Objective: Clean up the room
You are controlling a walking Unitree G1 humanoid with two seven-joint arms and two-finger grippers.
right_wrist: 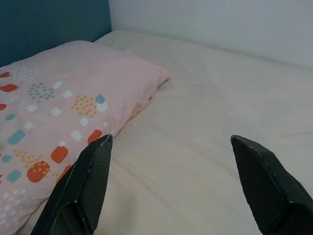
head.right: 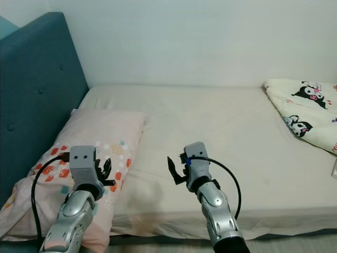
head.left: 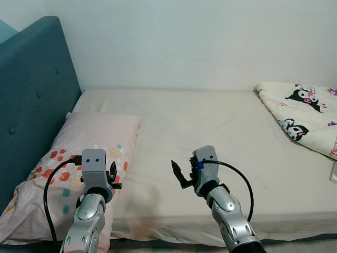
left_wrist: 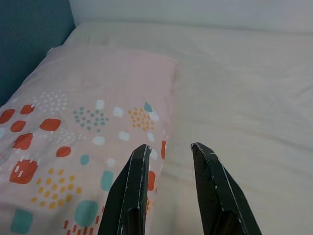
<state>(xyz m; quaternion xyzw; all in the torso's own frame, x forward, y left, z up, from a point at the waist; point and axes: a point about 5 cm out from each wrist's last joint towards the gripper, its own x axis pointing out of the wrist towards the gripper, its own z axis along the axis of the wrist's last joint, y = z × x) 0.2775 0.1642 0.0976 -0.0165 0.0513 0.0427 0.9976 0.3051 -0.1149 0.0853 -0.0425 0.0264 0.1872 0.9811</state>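
Note:
A pink pillow [head.left: 79, 158] with red, orange and teal patterns lies on the left side of the bed [head.left: 210, 126], against the teal headboard [head.left: 31, 100]. My left gripper [head.left: 112, 176] hovers over the pillow's near right edge, its fingers [left_wrist: 132, 186] a little apart with nothing between them. My right gripper [head.left: 184, 171] is raised over the bare cream sheet in the middle, wide open and empty. A folded cream blanket [head.left: 305, 113] with black-and-pink cartoon prints lies at the bed's right end.
A white wall [head.left: 200, 42] runs behind the bed. The headboard stands along the left. The mattress's front edge [head.left: 174, 232] runs just below my arms. A small pale object [head.left: 334, 173] peeks in at the right edge.

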